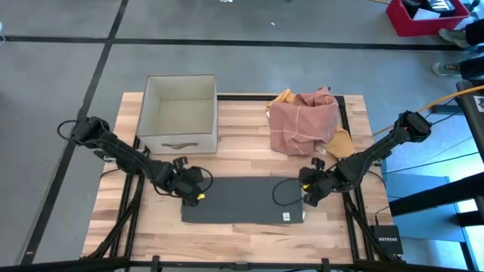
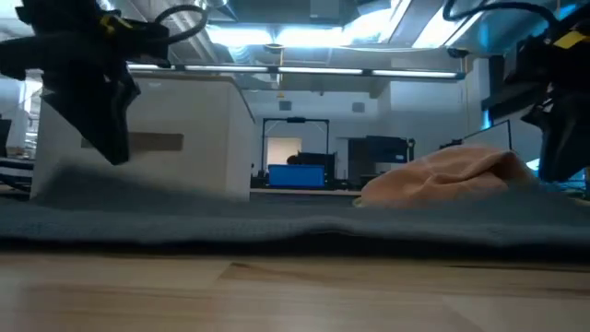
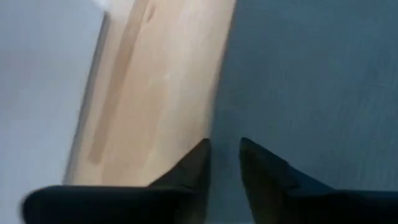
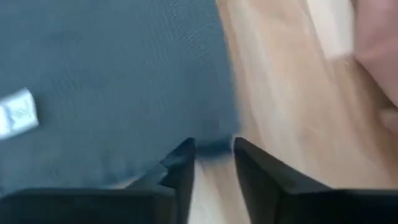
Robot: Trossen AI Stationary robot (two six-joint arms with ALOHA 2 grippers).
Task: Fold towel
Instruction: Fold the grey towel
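From above, the dark towel (image 1: pixel 242 199) is lying flat as a folded rectangle on the near middle of the wooden worktop (image 1: pixel 242 234). The left gripper (image 1: pixel 193 190) is sitting at the towel's left edge, and the right gripper (image 1: pixel 308 190) is sitting at its right edge. An open beige box (image 1: pixel 179 113) is standing on the far left of the worktop, and a pile of pinkish cloth (image 1: pixel 304 121) is lying on the far right, with a yellow cloth (image 1: pixel 281 97) showing behind it.

At worktop height, the towel (image 2: pixel 295 221) is stretching across as a low grey band. The box (image 2: pixel 147 138) is rising behind it on one side and the pinkish cloth (image 2: pixel 452 177) on the other. Dark arm parts are hanging at both sides of the picture.

Through the left wrist camera, the left gripper (image 3: pixel 224 155) is showing its fingers (image 3: pixel 194 168) a narrow gap apart, holding nothing, just over the towel's (image 3: pixel 311 81) edge where it meets the bare wood.

Through the right wrist camera, the right gripper (image 4: pixel 212 152) is showing its fingers (image 4: pixel 181 163) slightly parted at the towel's (image 4: pixel 118 81) edge, with the edge lying between the tips, not pinched. A small white label (image 4: pixel 17 113) is lying on the towel.
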